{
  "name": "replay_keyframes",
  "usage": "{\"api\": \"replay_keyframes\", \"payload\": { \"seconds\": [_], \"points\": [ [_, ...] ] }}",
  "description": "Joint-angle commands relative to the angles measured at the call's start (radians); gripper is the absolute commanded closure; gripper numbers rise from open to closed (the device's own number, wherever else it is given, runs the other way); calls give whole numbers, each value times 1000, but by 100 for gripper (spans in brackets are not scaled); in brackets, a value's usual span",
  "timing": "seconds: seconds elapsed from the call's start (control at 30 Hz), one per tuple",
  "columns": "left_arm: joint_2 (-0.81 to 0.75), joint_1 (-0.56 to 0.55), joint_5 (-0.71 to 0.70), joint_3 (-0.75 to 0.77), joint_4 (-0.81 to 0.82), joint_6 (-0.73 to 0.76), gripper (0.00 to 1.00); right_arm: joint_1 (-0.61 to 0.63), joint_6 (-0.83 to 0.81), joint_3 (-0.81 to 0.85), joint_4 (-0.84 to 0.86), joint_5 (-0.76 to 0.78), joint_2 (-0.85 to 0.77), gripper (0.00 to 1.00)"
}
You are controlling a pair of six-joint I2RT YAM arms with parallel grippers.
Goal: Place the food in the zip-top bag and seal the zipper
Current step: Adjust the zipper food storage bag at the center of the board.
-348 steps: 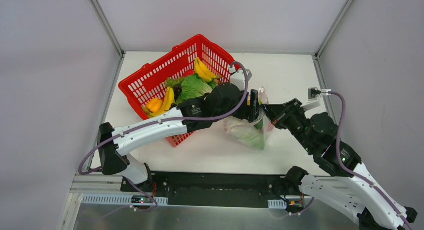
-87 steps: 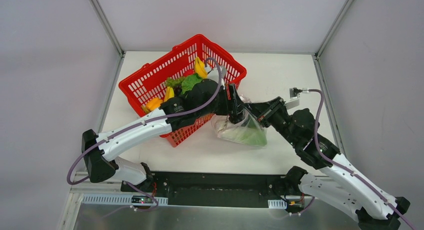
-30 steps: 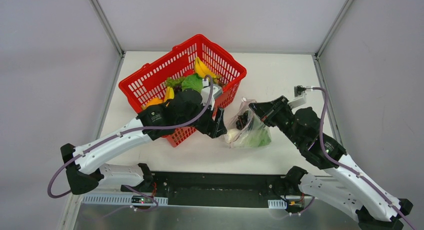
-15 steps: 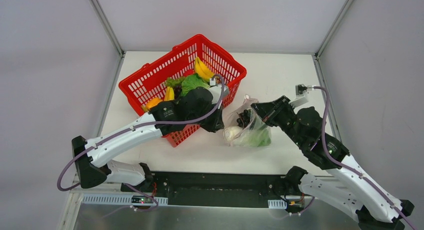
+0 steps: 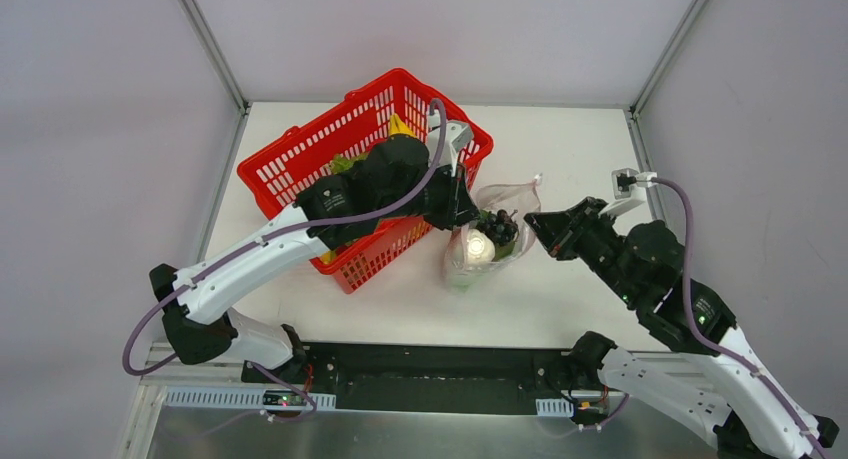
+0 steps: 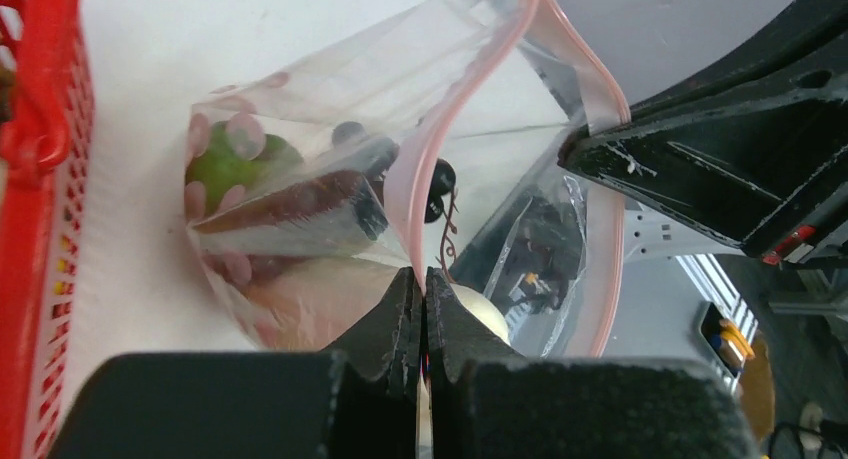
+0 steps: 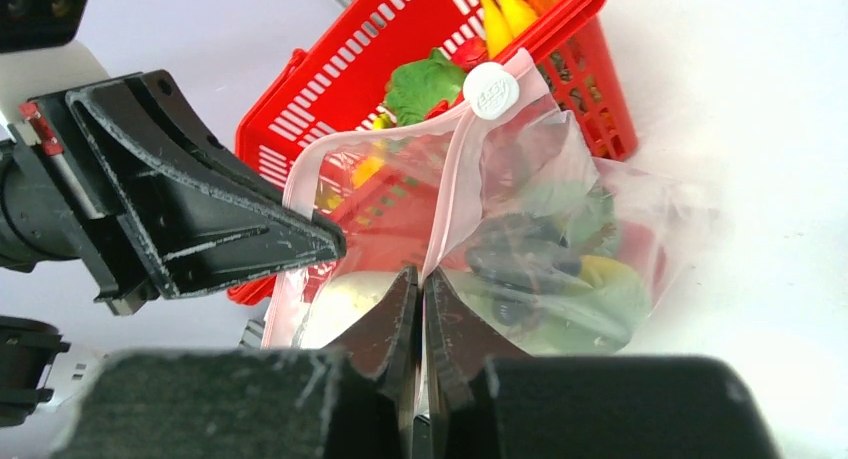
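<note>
On the white tabletop [image 5: 570, 139], between grey walls [image 5: 100, 179], the zip-top bag [image 5: 503, 201] of food [image 5: 478, 247] stands beside the red mesh basket [image 5: 290, 164]; left jaws and right jaws each clench its zipper [image 6: 440, 149]. Slider [image 7: 491, 90] lettering illegible.

surface: white table [image 5: 560, 139] | on it: red basket [image 5: 285, 164] — zip-top bag [image 5: 487, 241] just beside it

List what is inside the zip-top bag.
Through the clear zip-top bag show dark grapes, a white rounded piece and a green fruit. Anything beneath them is hidden by crumpled plastic and glare.
</note>
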Motion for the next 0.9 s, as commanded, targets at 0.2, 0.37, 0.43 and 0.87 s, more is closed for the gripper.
{"api": "replay_keyframes", "payload": {
  "seconds": [0.2,0.37,0.43,0.87],
  "points": [
    [17,-9,66,-17,78,-104,100,3,63,89,-49,183,58,92],
    [-4,-7,46,-47,98,-125,100,3,51,146,-48,209,98,92],
    [-4,-3,45,-41,87,-129,100,4,41,163,-49,212,116,93],
    [-15,47,122,-9,24,-131,100,3,51,197,-26,168,78,96]
  ]
}}
